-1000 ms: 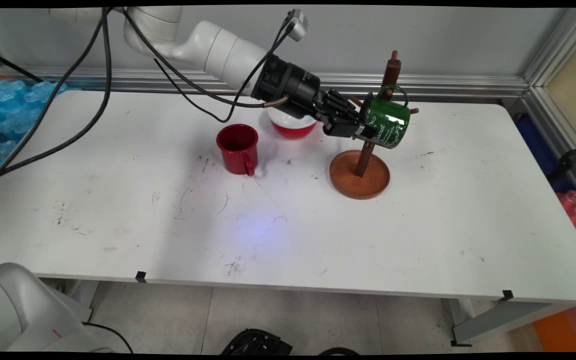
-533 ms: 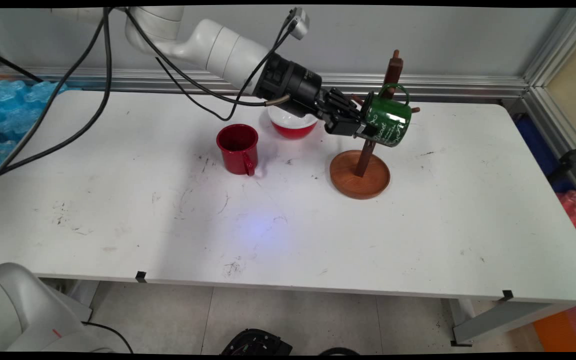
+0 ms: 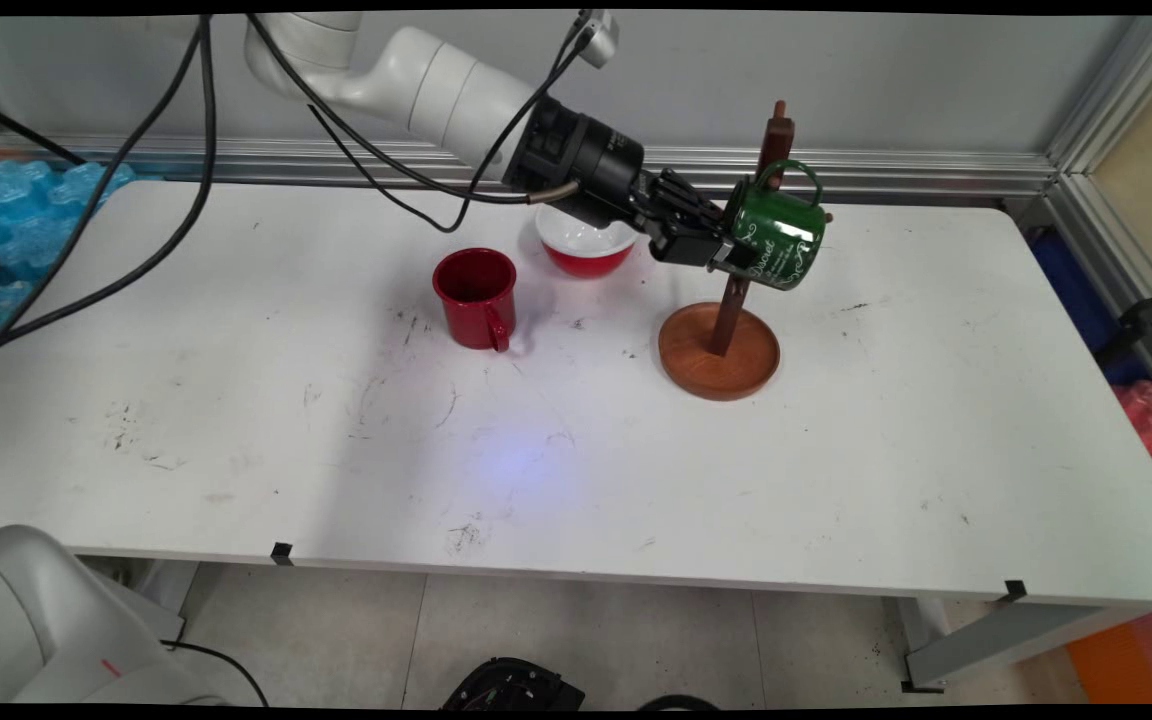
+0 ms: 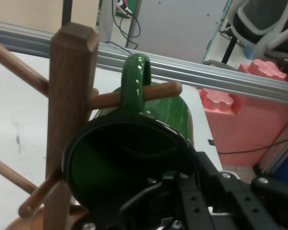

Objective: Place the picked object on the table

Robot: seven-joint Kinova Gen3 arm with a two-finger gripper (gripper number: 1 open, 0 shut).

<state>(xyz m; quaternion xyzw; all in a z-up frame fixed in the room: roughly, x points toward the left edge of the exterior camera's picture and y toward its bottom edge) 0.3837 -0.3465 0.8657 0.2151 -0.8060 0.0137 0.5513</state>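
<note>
Since the earlier frame, the gripper and its green mug have been raised slightly, and the wooden mug tree is now less tilted. From the left, a red mug is seen upright on the white table, with a red bowl just behind it. The green mug's rim is pinched between the fingers, one inside and one outside. Its handle is seen looped over a peg of the tree.

Rack post behind green mug; red cup, bowl leftward.
</note>
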